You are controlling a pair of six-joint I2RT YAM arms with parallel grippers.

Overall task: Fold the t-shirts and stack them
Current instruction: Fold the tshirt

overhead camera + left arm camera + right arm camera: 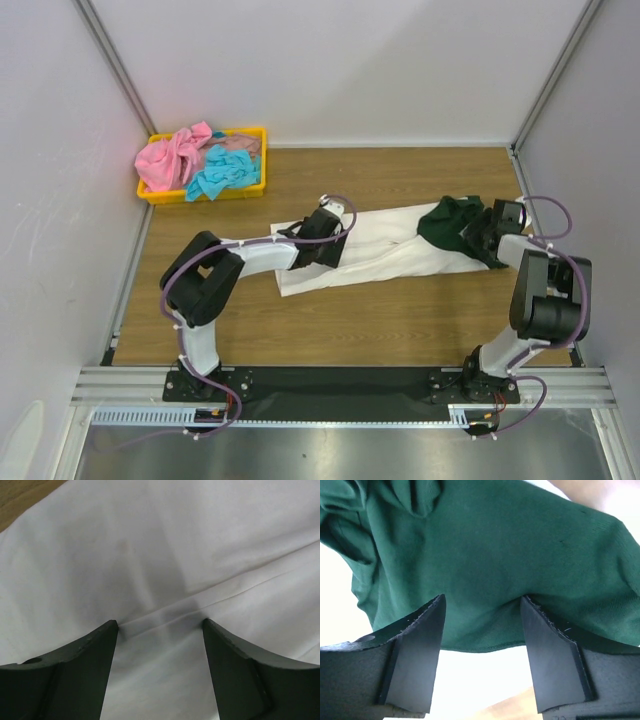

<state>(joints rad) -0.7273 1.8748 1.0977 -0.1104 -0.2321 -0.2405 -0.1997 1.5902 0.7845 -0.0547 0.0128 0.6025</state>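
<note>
A white t-shirt (390, 250) with dark green sleeves (450, 225) lies folded into a long strip across the middle of the wooden table. My left gripper (325, 250) is open, its fingertips pressed down on the white cloth (160, 580) near the strip's left end, astride a crease. My right gripper (478, 238) is open over the bunched green sleeve (495, 555) at the strip's right end, its fingers either side of the sleeve's hem. Pink (170, 155) and turquoise (222, 170) shirts lie crumpled in the yellow tray.
The yellow tray (256, 186) stands at the table's back left corner against the wall. White walls close in the left, back and right. Bare wood (400, 315) lies in front of the shirt.
</note>
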